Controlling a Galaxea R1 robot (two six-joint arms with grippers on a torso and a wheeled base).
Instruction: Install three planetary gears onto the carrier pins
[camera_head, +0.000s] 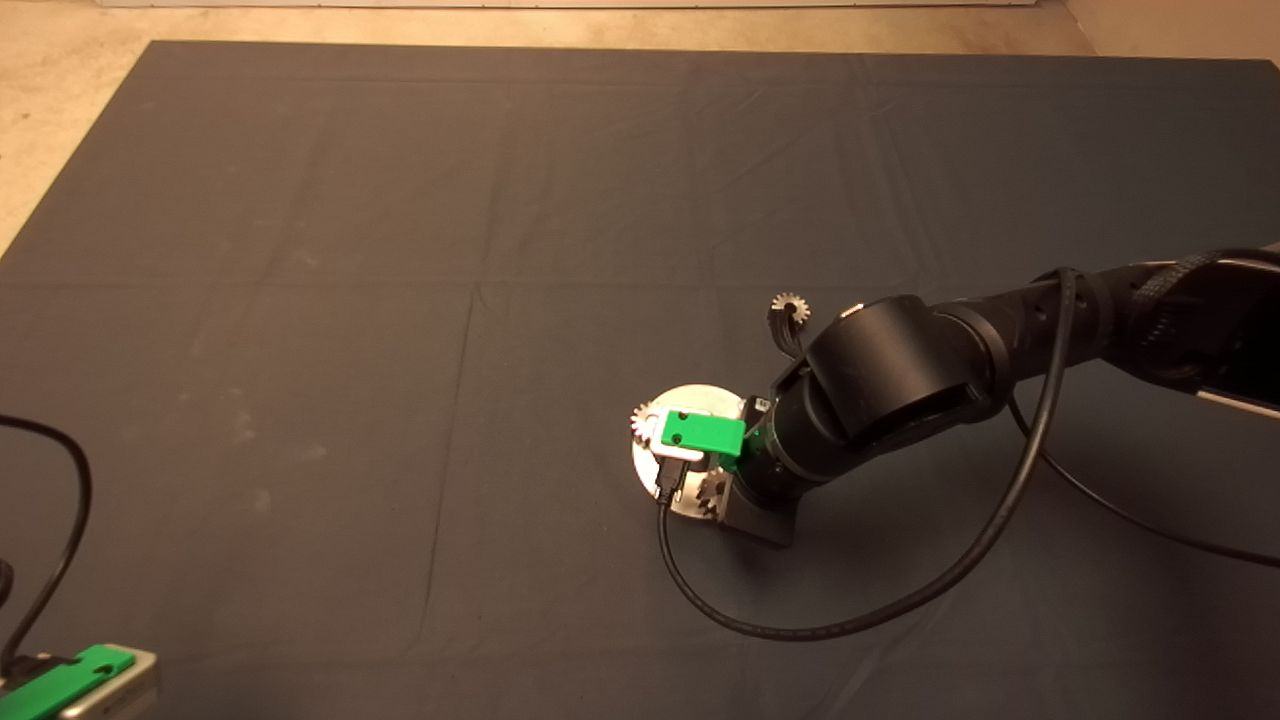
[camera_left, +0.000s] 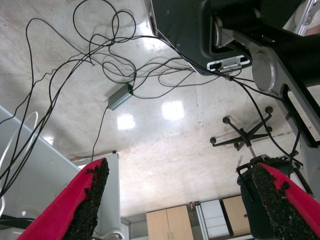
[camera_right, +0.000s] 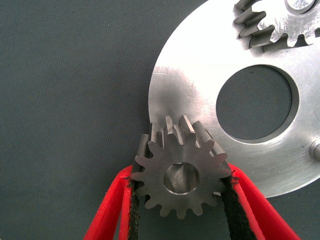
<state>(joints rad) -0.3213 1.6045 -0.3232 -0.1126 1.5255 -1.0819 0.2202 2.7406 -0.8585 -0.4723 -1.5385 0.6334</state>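
The round shiny disc (camera_right: 200, 95) with a large centre hole lies on the dark mat; it also shows in the head view (camera_head: 690, 402). My right gripper (camera_right: 181, 200) is shut on one planetary gear (camera_right: 182, 175) at the disc's rim, and I cannot tell whether it sits on a pin. In the head view this gear (camera_head: 642, 420) is at the disc's lower right edge, by the right gripper (camera_head: 662, 428). A second gear (camera_right: 280, 22) sits on the disc (camera_head: 712, 492). One bare carrier pin (camera_right: 315, 150) stands on the disc. A third gear (camera_head: 790, 305) lies loose on the mat behind the arm.
My left gripper (camera_head: 60, 685) is parked at the lower left edge, open, and its wrist view (camera_left: 182, 205) looks at the floor with cables and an office chair. A black cable (camera_head: 800, 625) loops on the mat in front of the right arm.
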